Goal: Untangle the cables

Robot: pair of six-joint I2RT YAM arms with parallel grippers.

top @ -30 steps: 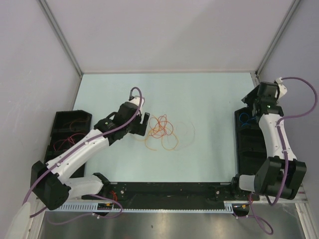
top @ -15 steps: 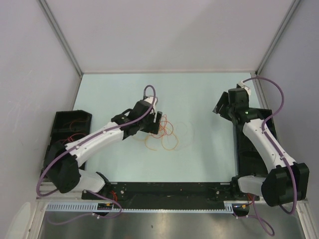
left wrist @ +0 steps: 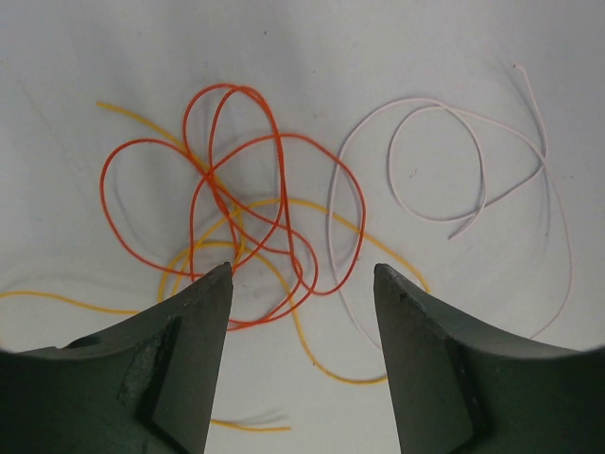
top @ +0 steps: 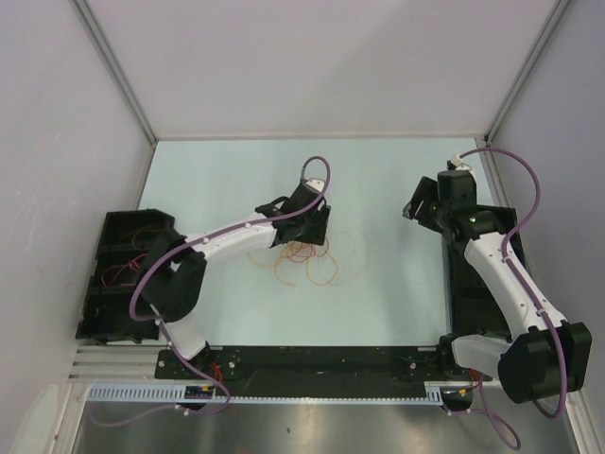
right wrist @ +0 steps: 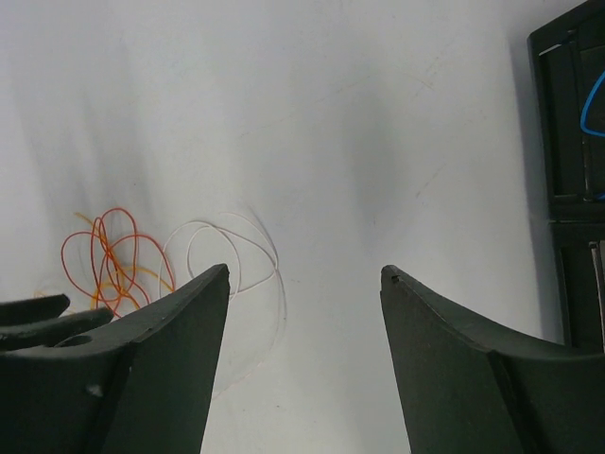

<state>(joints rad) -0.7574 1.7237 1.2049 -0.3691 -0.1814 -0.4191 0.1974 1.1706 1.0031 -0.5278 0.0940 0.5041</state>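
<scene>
The cables (top: 307,257) lie in a loose heap at the middle of the table. In the left wrist view a red cable (left wrist: 227,203) loops over an orange-yellow one (left wrist: 331,214), and a pale cable (left wrist: 421,100) curls to their right. My left gripper (top: 318,223) hovers over the heap's far edge. Its jaws (left wrist: 302,270) stand open, holding nothing, with red and yellow strands on the table below the gap. My right gripper (top: 417,205) hangs open and empty (right wrist: 304,270) over bare table to the right. From there the red loops (right wrist: 106,248) and the pale loops (right wrist: 216,244) show at the left.
A black compartment tray (top: 128,248) with thin red wires sits at the table's left edge. Another black tray (top: 461,284) runs along the right edge under my right arm, with a blue wire (right wrist: 594,104) in it. Grey walls close off the back and both sides.
My left arm has reached right and forward, from beside the heap to over it, and its jaws have narrowed. My right arm swung left off the right tray, then held still.
</scene>
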